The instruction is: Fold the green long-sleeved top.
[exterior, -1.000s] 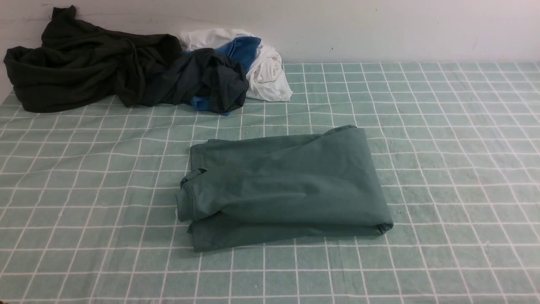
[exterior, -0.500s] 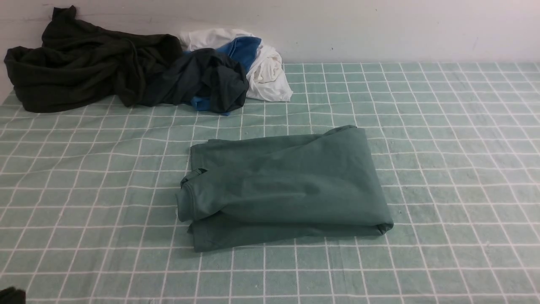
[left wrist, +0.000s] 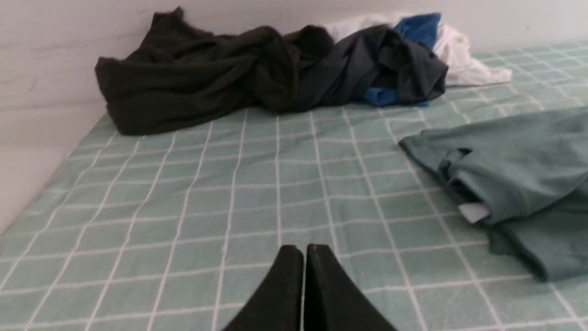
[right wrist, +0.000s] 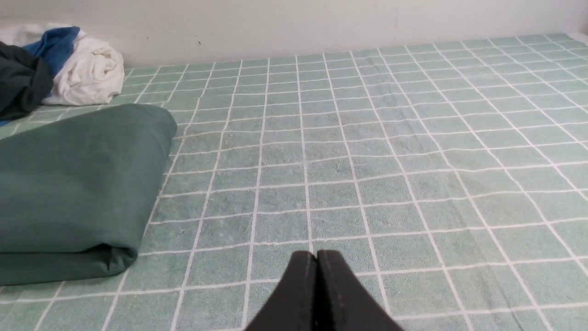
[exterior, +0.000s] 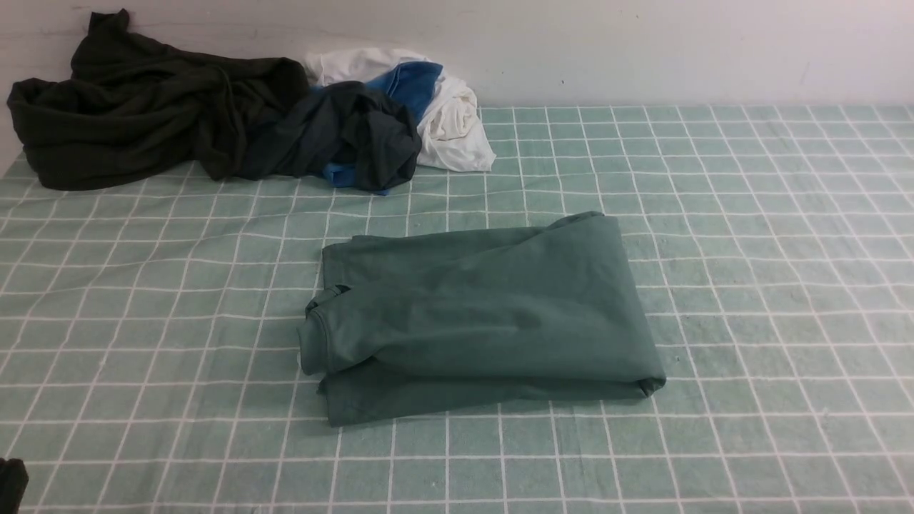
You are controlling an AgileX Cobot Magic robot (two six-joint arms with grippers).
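Note:
The green long-sleeved top (exterior: 478, 314) lies folded into a thick rectangle in the middle of the checked cloth, its ribbed neck at the left end. It also shows in the left wrist view (left wrist: 519, 179) and the right wrist view (right wrist: 73, 184). Its white logo is hidden. My left gripper (left wrist: 304, 250) is shut and empty, low over the cloth to the left of the top; only a dark tip of it (exterior: 11, 482) shows at the front view's bottom left corner. My right gripper (right wrist: 316, 255) is shut and empty over bare cloth to the right of the top, out of the front view.
At the back left a very dark olive-black garment (exterior: 136, 107), a dark slate-grey garment with blue parts (exterior: 350, 139) and a white one (exterior: 450, 118) lie heaped against the wall. The green checked cloth (exterior: 750, 250) covers the table.
The left gripper's dark tip came into the front view's bottom left corner and has shifted slightly. The green top has not moved.

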